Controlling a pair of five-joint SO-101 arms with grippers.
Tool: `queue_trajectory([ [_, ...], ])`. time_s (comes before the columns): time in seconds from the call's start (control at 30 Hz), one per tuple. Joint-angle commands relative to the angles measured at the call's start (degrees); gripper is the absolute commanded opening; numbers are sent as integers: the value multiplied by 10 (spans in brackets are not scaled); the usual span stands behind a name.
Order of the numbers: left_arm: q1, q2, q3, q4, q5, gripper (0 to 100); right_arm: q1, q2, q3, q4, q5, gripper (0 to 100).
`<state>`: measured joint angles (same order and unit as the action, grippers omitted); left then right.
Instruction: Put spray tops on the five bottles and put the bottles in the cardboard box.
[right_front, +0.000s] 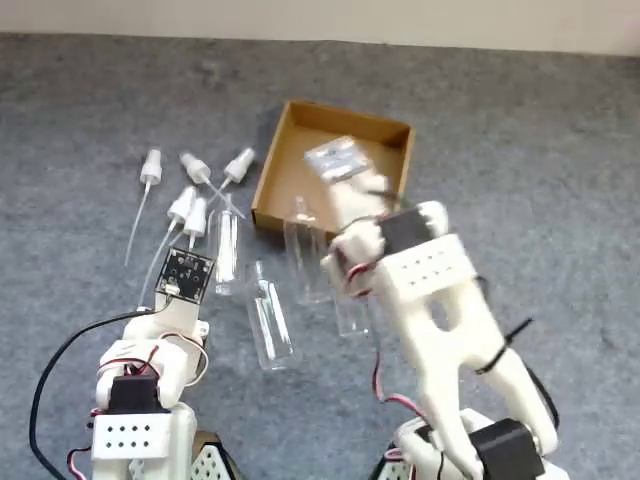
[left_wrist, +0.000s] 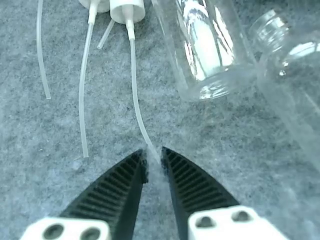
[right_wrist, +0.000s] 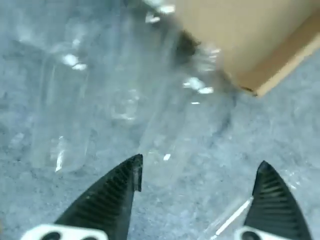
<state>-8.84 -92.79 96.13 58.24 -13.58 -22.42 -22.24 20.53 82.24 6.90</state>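
Clear plastic bottles (right_front: 270, 322) lie capless on the grey felt-covered desk (right_front: 560, 150), just beside the brown cardboard box (right_front: 300, 115). Five white plastic spray tops (right_front: 150, 168) lie apart to one side of them. The left pincer (left_wrist: 154, 152) is low over the desk, its jaws a narrow gap apart around the end of one thin dip tube (left_wrist: 135, 90). The right pincer (right_wrist: 200, 161) hangs spread wide above bottles near a box corner.
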Motion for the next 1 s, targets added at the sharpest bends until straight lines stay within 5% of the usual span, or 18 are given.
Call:
queue_trajectory([
  [0.0,-6,-5,15,3,4,5,141,0,-60,25,0,289],
  [0.2,-6,-5,15,3,4,5,281,74,-80,-3,2,289],
  [0.73,-6,-5,15,3,4,5,322,210,107,-125,113,286],
  [0.97,-6,-5,15,3,4,5,347,211,156,-178,132,61],
])
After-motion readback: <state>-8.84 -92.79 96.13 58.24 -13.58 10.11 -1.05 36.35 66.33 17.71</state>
